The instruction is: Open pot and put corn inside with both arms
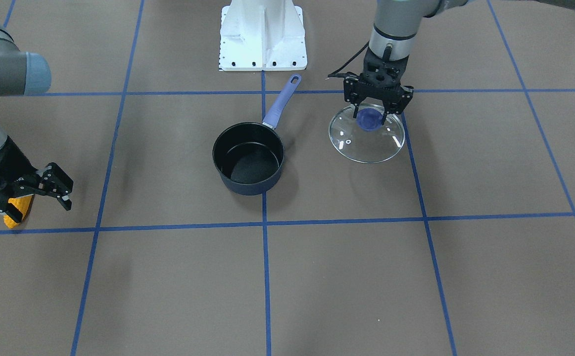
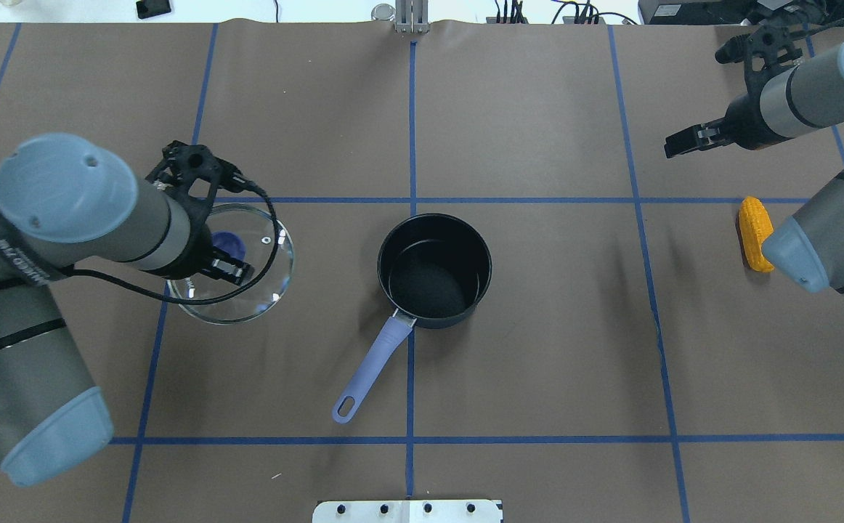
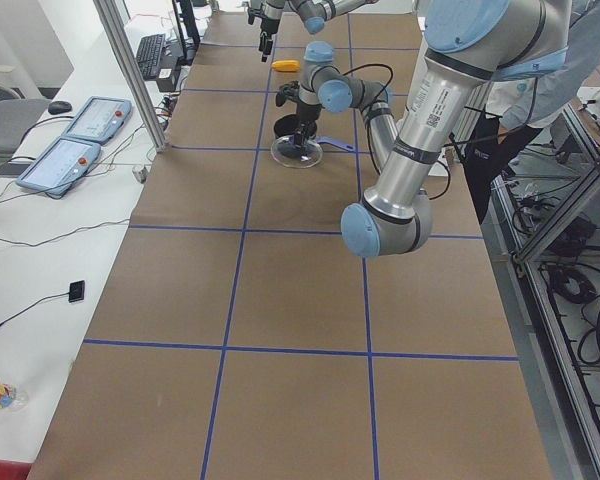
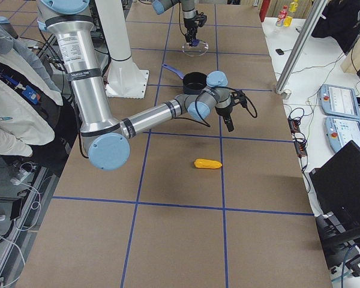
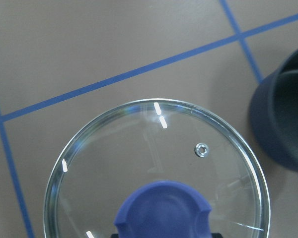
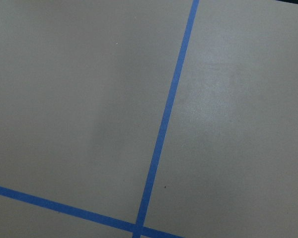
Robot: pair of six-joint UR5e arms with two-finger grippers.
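Yellow corn lies partly hidden behind the right gripper.

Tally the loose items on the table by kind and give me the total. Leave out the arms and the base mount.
Pot: 1
Glass lid: 1
Corn cob: 1
Total: 3
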